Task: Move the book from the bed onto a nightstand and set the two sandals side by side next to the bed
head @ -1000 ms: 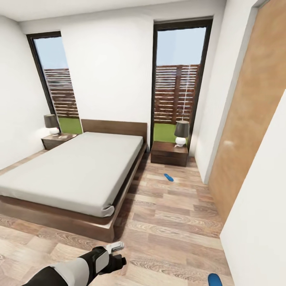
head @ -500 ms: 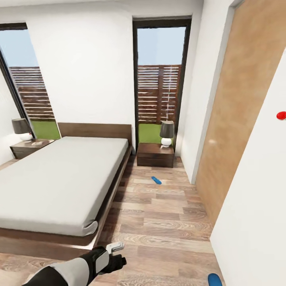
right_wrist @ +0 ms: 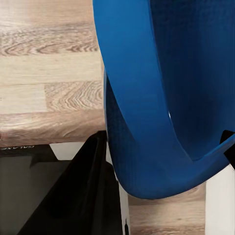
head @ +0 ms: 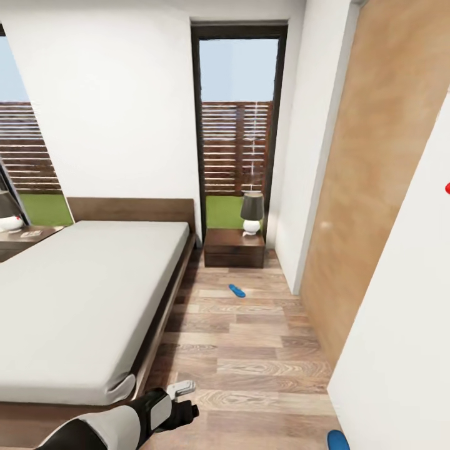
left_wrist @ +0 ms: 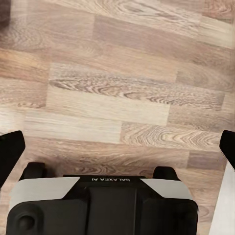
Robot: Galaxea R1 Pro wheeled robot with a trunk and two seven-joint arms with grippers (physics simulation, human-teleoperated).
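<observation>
- Head camera has swung right over the last second, so the bed [head: 81, 294] has slid over to 9 o'clock in the head view and the wood door [head: 375, 187] takes up more of the 3 o'clock side. That's the view turning; the stuff in the room hasn't shifted.
- Left claw [head: 182, 389] hangs low at 6 o'clock over the plank floor [head: 262, 369]. In the left wrist view the left claw [left_wrist: 117, 147] is spread wide, with bare floor between the tips.
- Right claw [right_wrist: 161, 161] is pinching a blue sandal [right_wrist: 147, 73]. Its sole and strap sit right up against the right wrist camera. In the head view a bit of that sandal [head: 337, 440] pokes in at 5 o'clock.
- The other sandal [head: 236, 290] lies flat on the floor at 6 o'clock. It's near the bed's side but apart from it, just short of the nightstand [head: 234, 248].
- That nightstand sits beside the headboard, under the tall window [head: 237, 125], with a lamp [head: 252, 212] on top.
- The far nightstand [head: 19, 242] is at 9 o'clock. There's a small pale thing on it, too tiny for me to tell what it is.
</observation>
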